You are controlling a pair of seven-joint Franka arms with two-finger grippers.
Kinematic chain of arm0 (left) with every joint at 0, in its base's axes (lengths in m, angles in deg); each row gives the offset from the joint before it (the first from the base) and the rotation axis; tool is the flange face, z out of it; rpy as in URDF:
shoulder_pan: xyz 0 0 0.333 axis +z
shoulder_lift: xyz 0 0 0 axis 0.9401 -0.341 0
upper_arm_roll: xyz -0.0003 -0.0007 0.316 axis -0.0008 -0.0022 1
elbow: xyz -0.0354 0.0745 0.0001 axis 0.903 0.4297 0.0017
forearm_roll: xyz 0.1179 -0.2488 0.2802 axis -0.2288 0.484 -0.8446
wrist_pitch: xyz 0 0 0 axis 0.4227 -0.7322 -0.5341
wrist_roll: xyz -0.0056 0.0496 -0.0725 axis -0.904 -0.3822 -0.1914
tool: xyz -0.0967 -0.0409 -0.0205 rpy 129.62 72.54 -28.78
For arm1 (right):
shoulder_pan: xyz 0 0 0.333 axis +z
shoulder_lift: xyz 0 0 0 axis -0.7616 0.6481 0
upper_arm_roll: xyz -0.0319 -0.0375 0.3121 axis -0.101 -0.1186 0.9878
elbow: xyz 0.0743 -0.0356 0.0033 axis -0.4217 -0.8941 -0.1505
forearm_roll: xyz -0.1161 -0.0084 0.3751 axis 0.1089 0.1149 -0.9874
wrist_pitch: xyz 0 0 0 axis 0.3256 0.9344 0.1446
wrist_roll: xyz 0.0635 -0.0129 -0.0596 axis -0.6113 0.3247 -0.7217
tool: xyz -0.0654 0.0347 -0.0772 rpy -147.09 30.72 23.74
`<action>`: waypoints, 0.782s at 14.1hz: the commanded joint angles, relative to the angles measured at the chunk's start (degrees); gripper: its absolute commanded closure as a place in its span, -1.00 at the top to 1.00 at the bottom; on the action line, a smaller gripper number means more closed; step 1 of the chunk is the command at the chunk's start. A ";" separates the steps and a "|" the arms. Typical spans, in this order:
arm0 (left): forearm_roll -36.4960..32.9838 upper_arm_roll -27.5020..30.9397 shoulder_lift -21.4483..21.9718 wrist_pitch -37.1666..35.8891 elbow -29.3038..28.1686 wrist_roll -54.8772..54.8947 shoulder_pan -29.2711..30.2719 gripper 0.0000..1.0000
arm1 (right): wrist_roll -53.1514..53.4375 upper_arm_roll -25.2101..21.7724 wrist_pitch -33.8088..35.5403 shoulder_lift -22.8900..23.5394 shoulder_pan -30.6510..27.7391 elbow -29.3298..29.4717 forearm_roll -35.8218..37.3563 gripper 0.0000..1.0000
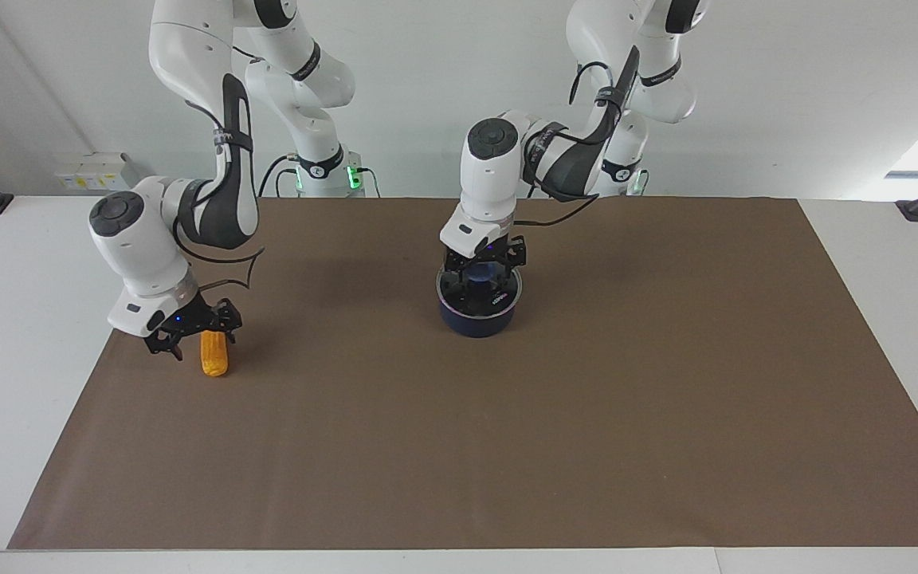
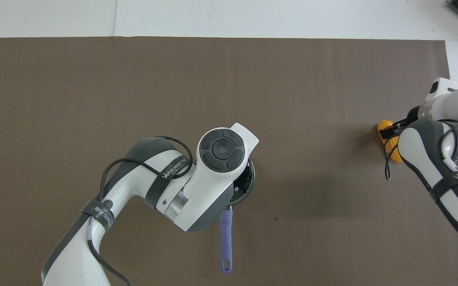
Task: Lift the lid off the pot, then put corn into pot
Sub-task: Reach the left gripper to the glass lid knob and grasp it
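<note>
- Sitting near the middle of the brown mat (image 1: 586,438), the small dark navy-blue saucepan, the pot (image 1: 476,316), has its round clear glass lid (image 1: 507,288) with a metal rim on top of it.
- The pot's long straight blue handle (image 2: 226,244) points toward the robots, as the overhead view shows.
- The left gripper (image 1: 484,267) is down on the lid, its dark fingers standing on either side of the blue central knob (image 1: 481,274); whether they are pressed against the knob or merely flank it cannot be told.
- In the overhead view the left arm's wrist covers most of the pot, and only an edge of the lid's rim (image 2: 251,180) peeks out beside it.
- The small yellow-orange corn cob (image 1: 214,354) with bumpy kernels lies on the mat at the right arm's end of the table, well apart from the pot.
- The right gripper (image 1: 192,331) is low at the cob's upper end, with dark fingers to either side of it; they are open and do not pinch it.
- In the overhead view the corn (image 2: 386,133) shows partly, with the right arm's wrist over the rest.
</note>
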 commanded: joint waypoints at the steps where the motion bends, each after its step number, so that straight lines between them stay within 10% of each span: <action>1: 1.02 0.76 3.02 1.64 -3.75 0.01 -0.69 1.00 | -3.34 0.19 -2.20 2.51 -0.31 1.11 -0.12 1.00; 5: 1.55 0.76 2.85 2.34 -3.49 0.01 -0.69 1.00 | -3.51 0.19 -2.29 3.74 -0.31 0.85 -0.12 1.00; 11: 1.64 0.76 2.85 1.82 -3.14 -0.25 -1.04 -0.70 | -3.51 0.10 -1.06 3.39 -0.83 0.32 -0.12 1.00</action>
